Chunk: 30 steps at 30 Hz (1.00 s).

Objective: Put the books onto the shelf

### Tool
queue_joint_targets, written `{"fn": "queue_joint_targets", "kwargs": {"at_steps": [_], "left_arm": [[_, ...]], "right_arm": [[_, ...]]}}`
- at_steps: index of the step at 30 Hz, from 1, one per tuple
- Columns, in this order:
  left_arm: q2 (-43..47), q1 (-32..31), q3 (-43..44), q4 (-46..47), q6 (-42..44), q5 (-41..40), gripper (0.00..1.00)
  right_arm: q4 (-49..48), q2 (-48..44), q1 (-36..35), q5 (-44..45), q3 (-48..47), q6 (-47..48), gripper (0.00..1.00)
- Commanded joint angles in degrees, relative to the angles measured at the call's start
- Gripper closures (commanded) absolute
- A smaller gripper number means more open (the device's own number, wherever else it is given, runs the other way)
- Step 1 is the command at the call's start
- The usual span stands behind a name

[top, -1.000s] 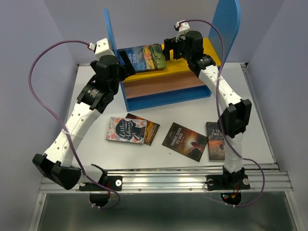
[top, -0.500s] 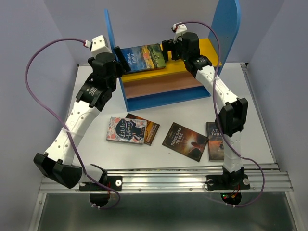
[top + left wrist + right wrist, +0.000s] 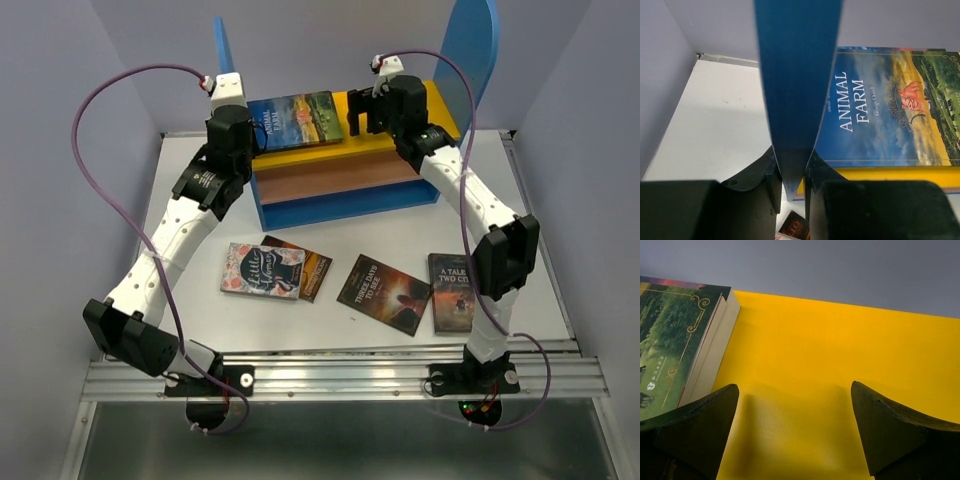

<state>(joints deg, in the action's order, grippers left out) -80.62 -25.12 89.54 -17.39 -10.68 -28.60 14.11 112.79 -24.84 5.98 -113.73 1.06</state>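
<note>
Table (image 3: 320, 325), near: four books (image 3: 262, 270) flat, unshelved.
Shelf (image 3: 345, 205): Animal Farm (image 3: 875, 105) flat on top board (image 3: 840, 350).
Left gripper (image 3: 791, 170) pinched on side panel (image 3: 795, 75).
Right gripper (image 3: 794, 390) wide, empty, over board.
Risk — panel grip drags or tips shelf, book slides off.

Robotics lab test cell, plain lavender enclosure walls (image 3: 50, 100), white tabletop (image 3: 350, 230), aluminium rail (image 3: 340, 375) bearing two arm bases (image 3: 470, 378)

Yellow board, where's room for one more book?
The yellow board is bare from Animal Farm to the right blue panel; the open right gripper hovers there. The table is bare in its back right corner. The front row of four books is crowded.
</note>
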Motion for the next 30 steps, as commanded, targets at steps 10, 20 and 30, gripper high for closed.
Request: {"fn": "queue_joint_targets", "kwargs": {"at_steps": [10,20,30], "left_arm": [[8.8,5.3,-6.4,6.7,-2.3,2.4,1.0],[10.2,9.0,-8.3,8.9,2.0,8.8,1.0],[11.2,12.8,-10.1,12.0,7.2,15.2,1.0]], "right_arm": [[-2.9,-12.8,-0.6,-11.9,10.0,-0.6,0.0],[0.6,-18.0,-2.8,-28.6,15.7,7.6,0.0],[0.7,-13.7,-4.9,-29.5,12.3,7.3,0.0]]}}
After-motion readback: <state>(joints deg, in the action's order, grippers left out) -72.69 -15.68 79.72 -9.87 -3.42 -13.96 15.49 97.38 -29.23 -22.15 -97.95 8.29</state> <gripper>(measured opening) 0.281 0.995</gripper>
